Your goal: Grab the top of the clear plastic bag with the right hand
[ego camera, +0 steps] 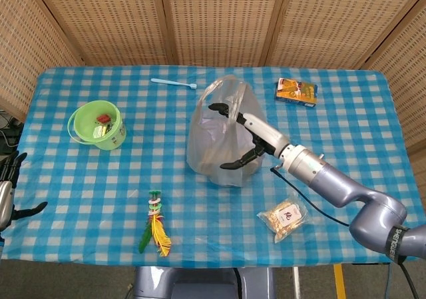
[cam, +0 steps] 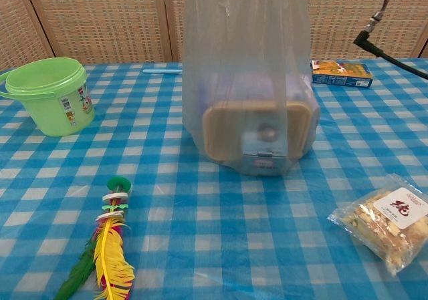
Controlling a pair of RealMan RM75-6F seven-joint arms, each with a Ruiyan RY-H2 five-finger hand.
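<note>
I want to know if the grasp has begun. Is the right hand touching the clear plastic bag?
Cannot tell. In the head view the right hand, fingers spread, overlaps the clear plastic bag, but no contact or gap shows; the chest view misses the hand.

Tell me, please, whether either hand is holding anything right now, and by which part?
Nothing is held. The right hand is spread open over the bag, fingers not closed on it. The left hand is at the table edge, holding nothing.

Blue-white checked tablecloth (ego camera: pixel 100 179); green bucket (ego camera: pixel 97 126); clear bag (ego camera: pixel 219 146); orange box (ego camera: pixel 296 91); yellow-green feather toy (ego camera: pixel 156 231).
</note>
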